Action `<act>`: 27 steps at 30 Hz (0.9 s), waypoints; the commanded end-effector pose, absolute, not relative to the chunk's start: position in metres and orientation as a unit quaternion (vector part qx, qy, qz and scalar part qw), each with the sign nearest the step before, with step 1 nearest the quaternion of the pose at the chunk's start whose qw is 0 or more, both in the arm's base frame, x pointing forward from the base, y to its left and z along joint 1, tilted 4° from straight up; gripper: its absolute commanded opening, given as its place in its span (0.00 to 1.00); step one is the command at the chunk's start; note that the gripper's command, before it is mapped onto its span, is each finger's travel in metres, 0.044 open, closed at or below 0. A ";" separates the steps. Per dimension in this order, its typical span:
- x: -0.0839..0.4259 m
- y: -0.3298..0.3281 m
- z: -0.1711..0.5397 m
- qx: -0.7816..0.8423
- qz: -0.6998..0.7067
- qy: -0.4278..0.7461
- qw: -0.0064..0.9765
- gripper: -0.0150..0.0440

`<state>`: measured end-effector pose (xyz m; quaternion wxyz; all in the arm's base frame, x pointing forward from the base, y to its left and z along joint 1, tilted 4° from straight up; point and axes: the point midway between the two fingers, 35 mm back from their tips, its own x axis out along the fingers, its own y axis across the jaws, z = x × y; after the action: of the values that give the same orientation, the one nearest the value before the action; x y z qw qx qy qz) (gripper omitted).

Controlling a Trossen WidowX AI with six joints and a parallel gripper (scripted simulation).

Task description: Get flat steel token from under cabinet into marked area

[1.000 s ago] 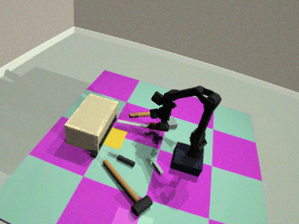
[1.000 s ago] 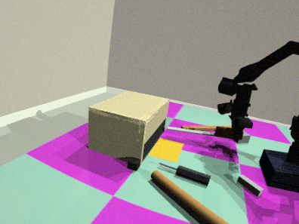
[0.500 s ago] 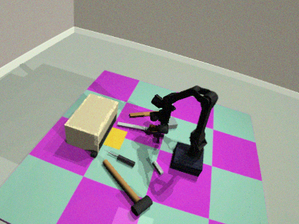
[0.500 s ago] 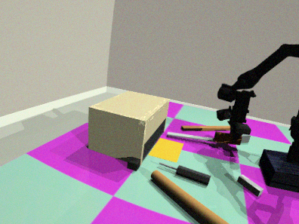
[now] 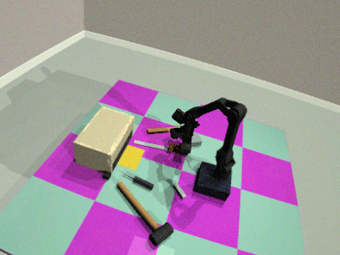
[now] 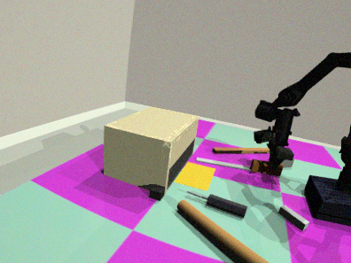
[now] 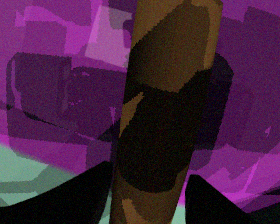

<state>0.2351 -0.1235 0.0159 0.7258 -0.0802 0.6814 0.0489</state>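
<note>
Tool (image 5: 180, 149) (image 6: 276, 164) (image 7: 150, 177) stands partly open around the brown handle (image 5: 173, 148) (image 6: 261, 166) (image 7: 167, 50) of a pale flat blade (image 5: 148, 144) (image 6: 222, 163), which points toward the cabinet (image 5: 103, 132) (image 6: 137, 154) near the yellow area (image 5: 131, 157) (image 6: 195, 175); token location cannot be determined.

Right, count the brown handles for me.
3: one on the black-headed hammer, one on the tool lying behind the blade, and the blade's own, between the gripper's fingers.
</note>
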 end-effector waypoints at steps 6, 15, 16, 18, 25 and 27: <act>0.235 -0.124 0.016 -0.080 0.049 0.675 0.732 0.71; 0.238 -0.127 0.005 -0.077 0.046 0.675 0.732 0.71; 0.238 -0.127 0.005 -0.077 0.046 0.675 0.732 0.71; 0.238 -0.127 0.005 -0.077 0.046 0.675 0.732 0.71; 0.234 -0.124 0.001 -0.080 0.049 0.675 0.732 0.71; 0.236 -0.126 0.004 -0.078 0.043 0.675 0.732 0.67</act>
<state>0.2357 -0.1261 0.0035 0.7321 -0.0786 0.6752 0.0437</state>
